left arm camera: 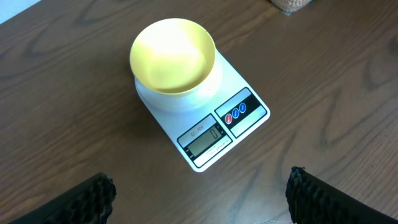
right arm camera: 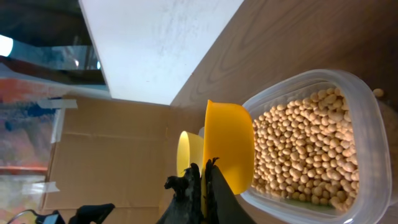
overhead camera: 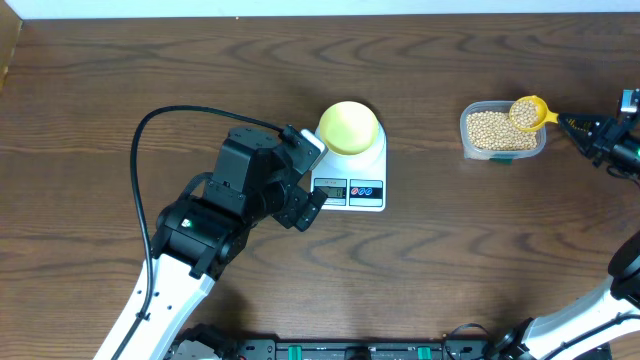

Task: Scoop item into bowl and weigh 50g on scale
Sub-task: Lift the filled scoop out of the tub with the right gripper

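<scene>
Overhead, right end effector (overhead camera: 572, 123) grasps the bean-filled scoop (overhead camera: 544, 117); left end effector (left arm camera: 202, 202) hangs released.

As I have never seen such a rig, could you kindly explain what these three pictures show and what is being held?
These are two robot arms at a table. One picture looks down from above; the other two come from cameras on each wrist. An empty bowl sits on a scale; a tub of beans stands apart. The right pincer is shut on a scoop, filled and above the tub. The left pincer is open, holding nothing, near the scale.
</scene>
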